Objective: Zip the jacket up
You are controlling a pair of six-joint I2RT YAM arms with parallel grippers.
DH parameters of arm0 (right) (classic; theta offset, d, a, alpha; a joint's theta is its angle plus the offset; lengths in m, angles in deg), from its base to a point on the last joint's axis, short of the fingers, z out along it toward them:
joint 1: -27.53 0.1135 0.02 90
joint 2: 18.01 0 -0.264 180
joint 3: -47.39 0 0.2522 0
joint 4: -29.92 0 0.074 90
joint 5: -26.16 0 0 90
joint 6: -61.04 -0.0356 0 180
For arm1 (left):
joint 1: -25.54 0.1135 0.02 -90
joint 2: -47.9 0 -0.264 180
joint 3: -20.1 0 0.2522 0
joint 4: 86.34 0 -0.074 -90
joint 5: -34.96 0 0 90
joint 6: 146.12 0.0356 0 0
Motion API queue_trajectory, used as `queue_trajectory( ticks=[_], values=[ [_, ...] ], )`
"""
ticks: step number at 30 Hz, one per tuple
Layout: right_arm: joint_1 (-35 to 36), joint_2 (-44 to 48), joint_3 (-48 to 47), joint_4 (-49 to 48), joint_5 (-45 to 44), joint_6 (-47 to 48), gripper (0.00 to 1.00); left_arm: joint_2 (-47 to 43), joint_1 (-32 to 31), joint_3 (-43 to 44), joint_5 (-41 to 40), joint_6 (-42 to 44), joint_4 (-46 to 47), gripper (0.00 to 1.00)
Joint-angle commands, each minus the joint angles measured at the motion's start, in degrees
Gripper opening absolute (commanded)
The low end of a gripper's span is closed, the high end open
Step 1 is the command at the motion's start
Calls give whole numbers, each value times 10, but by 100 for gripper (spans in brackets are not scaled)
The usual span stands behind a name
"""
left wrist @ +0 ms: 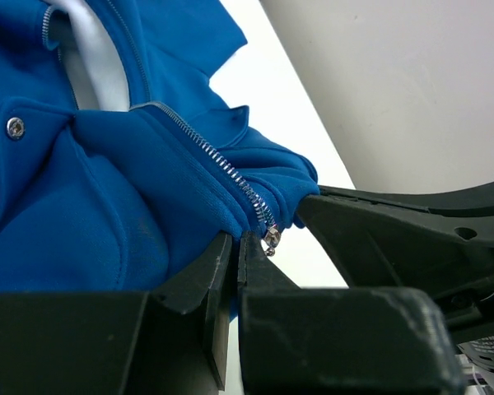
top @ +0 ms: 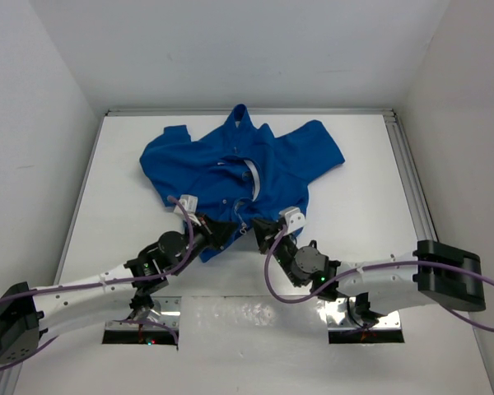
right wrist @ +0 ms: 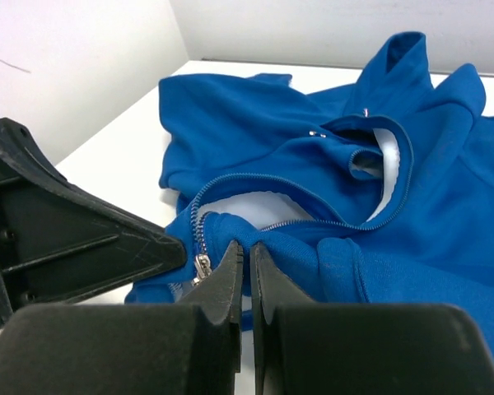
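Left wrist view: jacket (left wrist: 66,206) cut off at top, left edges.

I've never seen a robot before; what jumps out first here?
A bright blue jacket lies rumpled on the white table, its front gaping open. The left hand and right hand are both shut on its near hem, side by side, with the small metal zipper pull between them.

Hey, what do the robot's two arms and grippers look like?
The left arm and right arm have white links and black joints, with purple cables looping alongside. The left gripper and right gripper each have two black wedge-shaped fingers tapering to thin tips.
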Motion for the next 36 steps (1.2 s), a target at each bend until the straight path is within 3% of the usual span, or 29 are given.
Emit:
queue_trajectory(
  ticks=[1,10,20,33,36],
  values=[
    [7,4,-45,19,16,-26,0,-2,-11,21,36,-10,14,0],
    [7,-3,-52,24,32,-48,0,-56,-12,18,54,-41,-26,0],
    [7,68,-89,177,79,-130,0,-29,-13,18,16,-37,-38,0],
    [7,118,-20,222,23,-153,0,-87,-13,36,-31,-6,-81,0],
    [7,139,-10,317,44,-216,0,-93,-13,41,-28,-1,-121,0]
  ],
)
